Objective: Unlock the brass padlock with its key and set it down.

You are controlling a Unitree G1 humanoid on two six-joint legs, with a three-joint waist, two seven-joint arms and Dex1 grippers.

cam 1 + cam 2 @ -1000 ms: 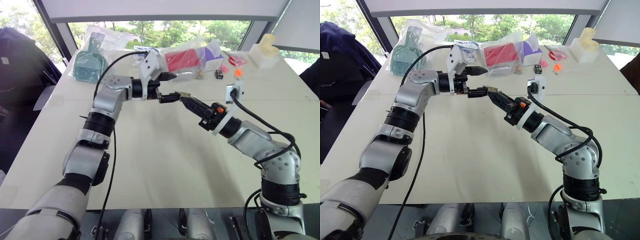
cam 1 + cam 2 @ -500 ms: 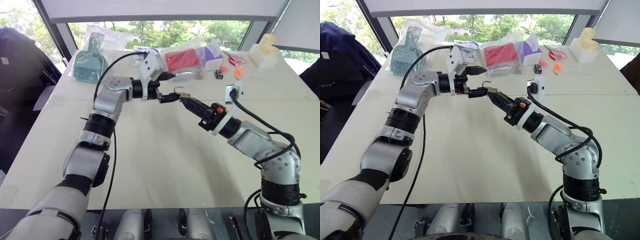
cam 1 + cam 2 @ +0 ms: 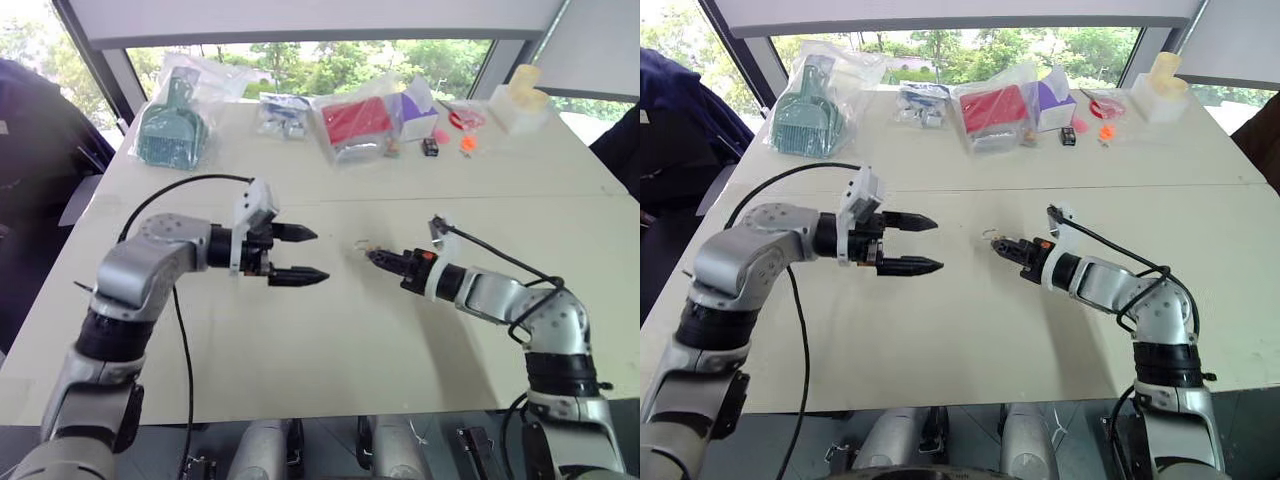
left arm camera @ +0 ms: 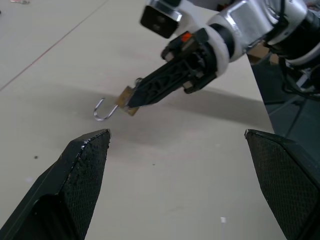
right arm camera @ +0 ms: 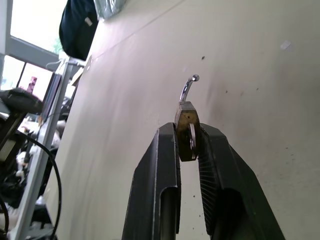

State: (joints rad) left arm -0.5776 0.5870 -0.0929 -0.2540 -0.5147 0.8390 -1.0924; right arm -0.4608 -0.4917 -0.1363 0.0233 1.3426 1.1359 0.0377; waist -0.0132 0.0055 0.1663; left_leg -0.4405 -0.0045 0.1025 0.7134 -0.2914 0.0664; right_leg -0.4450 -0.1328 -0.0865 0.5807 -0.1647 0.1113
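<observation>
The brass padlock (image 5: 185,128) is pinched by its body in my right gripper (image 5: 189,145), which is shut on it low over the beige table (image 3: 330,340). Its thin silvery shackle (image 4: 102,112) hangs open like a hook, one end free. A silvery sliver lies against the brass body between the fingers; I cannot tell whether it is the key. My left gripper (image 3: 298,255) is open and holds nothing, a short way to the left of the padlock (image 3: 362,246) and pointing at it. Its two black fingers (image 4: 84,167) frame the padlock in the left wrist view.
Along the table's far edge lie a bagged green tool (image 3: 172,128), a bagged red box (image 3: 352,122), a purple box (image 3: 414,104), small orange and black items (image 3: 463,143) and white containers (image 3: 520,102). A seam (image 3: 520,196) crosses the tabletop.
The shackle sprang open. My left gripper then drew back to the left, away from the padlock. My right gripper sank to just above the table with the padlock still in it.
</observation>
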